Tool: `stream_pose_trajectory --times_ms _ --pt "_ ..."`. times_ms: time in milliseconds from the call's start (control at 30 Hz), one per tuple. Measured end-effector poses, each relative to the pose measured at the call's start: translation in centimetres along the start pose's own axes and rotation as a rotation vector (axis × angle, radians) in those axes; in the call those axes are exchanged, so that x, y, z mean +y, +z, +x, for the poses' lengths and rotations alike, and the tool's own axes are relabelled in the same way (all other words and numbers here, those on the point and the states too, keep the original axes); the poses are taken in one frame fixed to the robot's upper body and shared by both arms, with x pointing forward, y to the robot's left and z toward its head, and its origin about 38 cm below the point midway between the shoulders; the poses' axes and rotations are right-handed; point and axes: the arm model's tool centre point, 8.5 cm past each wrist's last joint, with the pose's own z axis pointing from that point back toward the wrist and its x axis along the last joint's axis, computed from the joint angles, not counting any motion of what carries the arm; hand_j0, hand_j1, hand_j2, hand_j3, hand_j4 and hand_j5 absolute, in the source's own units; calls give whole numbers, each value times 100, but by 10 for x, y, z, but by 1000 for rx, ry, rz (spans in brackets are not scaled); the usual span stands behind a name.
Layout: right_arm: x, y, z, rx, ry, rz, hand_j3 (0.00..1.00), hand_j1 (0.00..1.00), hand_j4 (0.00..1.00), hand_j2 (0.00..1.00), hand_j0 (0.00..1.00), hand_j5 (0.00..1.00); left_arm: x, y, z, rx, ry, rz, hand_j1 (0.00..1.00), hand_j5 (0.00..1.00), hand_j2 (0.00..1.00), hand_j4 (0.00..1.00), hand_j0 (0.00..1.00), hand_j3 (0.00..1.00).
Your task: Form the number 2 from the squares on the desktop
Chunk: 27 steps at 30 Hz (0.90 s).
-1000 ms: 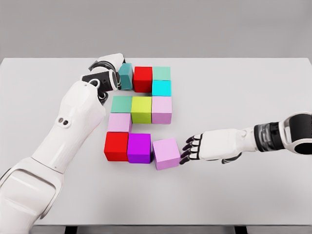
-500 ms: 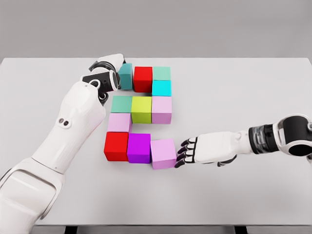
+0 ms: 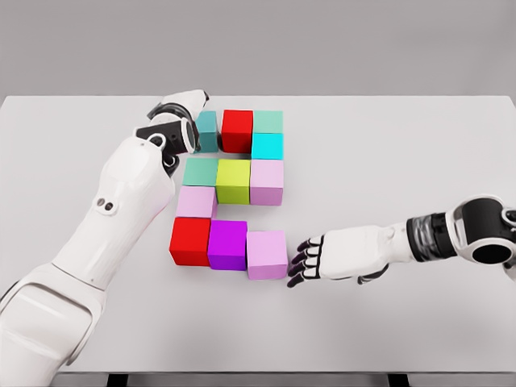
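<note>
Setting: a white surface (image 3: 419,145) seen from above, grey wall behind.
Blocks overall: eleven coloured cubes lie packed edge to edge near the middle, forming a blocky numeral 2.
Top row: dark teal cube (image 3: 207,130), red cube (image 3: 237,130), pale green cube (image 3: 267,122), with a cyan cube (image 3: 267,146) just below the pale green one.
Middle row: green-teal cube (image 3: 200,172), yellow-green cube (image 3: 233,180), pale lilac cube (image 3: 267,181).
Link: pink cube (image 3: 197,201) under the left end of the middle row.
Bottom row: second red cube (image 3: 190,240), purple cube (image 3: 228,244), lilac cube (image 3: 267,254) at the right end, flush against the purple one.
Right hand (image 3: 316,259): reaches in from the right, fingers loosely extended and holding nothing, dark fingertips (image 3: 295,260) at the right face of the lilac cube.
Left hand (image 3: 179,121): rests beside the dark teal cube at the top left; its fingers are hidden, so I cannot tell their state.
</note>
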Motion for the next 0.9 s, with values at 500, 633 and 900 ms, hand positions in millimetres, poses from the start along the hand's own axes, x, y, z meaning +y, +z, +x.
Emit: stream_pose_trajectory --times_ms 500,633,900 --pt "-2 -10 4 -25 1 -7 100 100 100 100 100 100 24 27 -51 -21 9 96 100 100 100 100 100 100" --pt "-1 -7 3 -18 -1 -5 100 100 100 100 100 100 36 32 -75 -11 18 104 100 100 100 100 100 100" --pt "-18 61 -31 141 -91 -177 100 100 100 100 100 100 34 34 -133 -76 -28 25 100 100 100 100 100 100"
